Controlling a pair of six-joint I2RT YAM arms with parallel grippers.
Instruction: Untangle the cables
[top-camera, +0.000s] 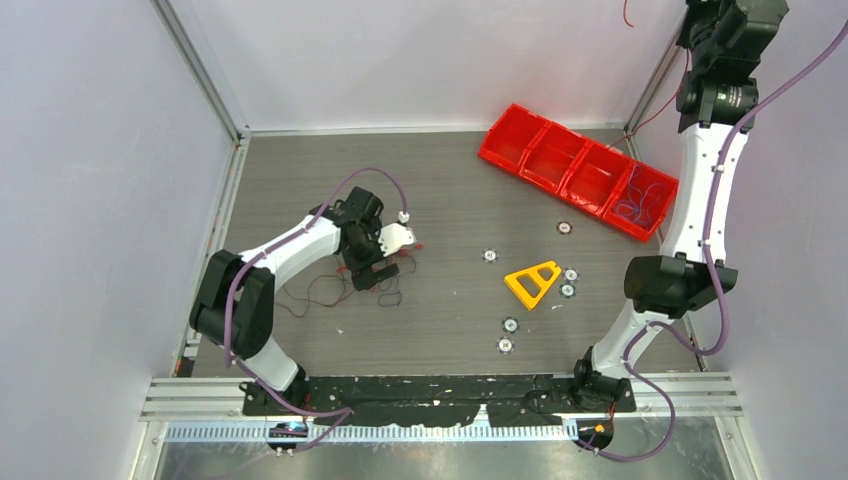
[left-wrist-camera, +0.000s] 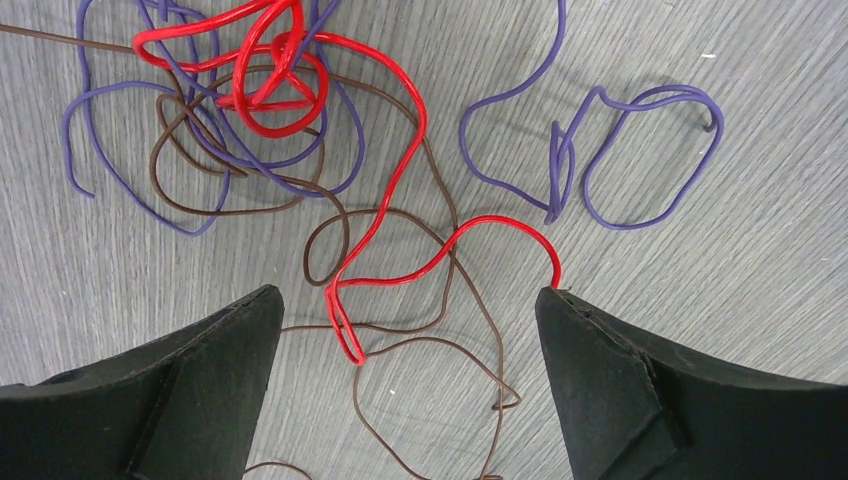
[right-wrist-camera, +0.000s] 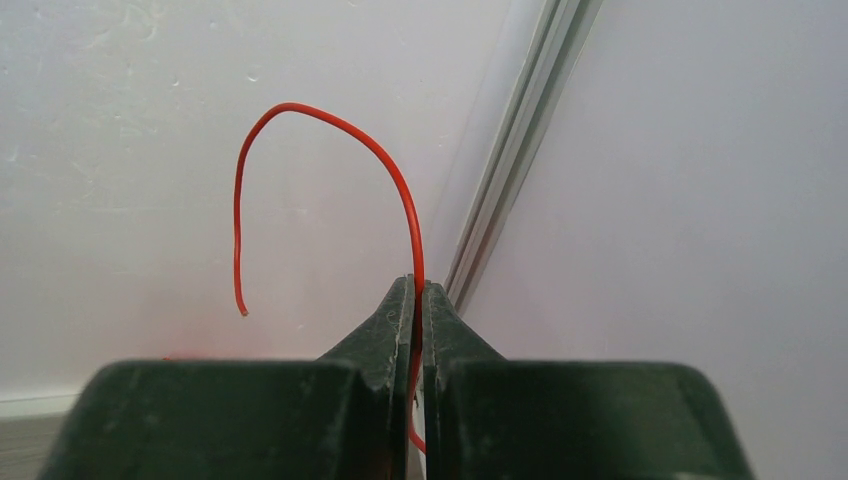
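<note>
Left gripper (left-wrist-camera: 405, 300) hangs spread wide just above the table (left-wrist-camera: 760, 300), with nothing between its fingers but air and wire. A tight fold of the red wire (left-wrist-camera: 497, 219) lies in the gap, nearer the left finger, and its free end stops just beside the right fingertip. A brown wire (left-wrist-camera: 308, 255) crosses under that fold and loops on toward the camera. Beyond them sits the clump (left-wrist-camera: 270, 110), where red, brown and purple coil over one another in a knot. A purple wire (left-wrist-camera: 640, 224) lies looped to the right and seems apart from the knot, though I cannot be sure.

Right gripper (right-wrist-camera: 415, 300) is raised high by the back corner, pinched tight on a red strand (right-wrist-camera: 290, 105) that arcs up out of the jaws. Where its lower end runs I cannot tell.

In the overhead view the clump rests left of centre under the left arm, well apart from the bins (top-camera: 520, 140).

I see these risks:
- Closing here could catch the brown wire together with the red fold.
- A pull would then drag the whole clump and cinch the knot tighter.
- A wire this thin and springy may slip from the pads or flick aside.
- The strand held aloft could slide out, or its hanging tail could snag on the bins.
</note>
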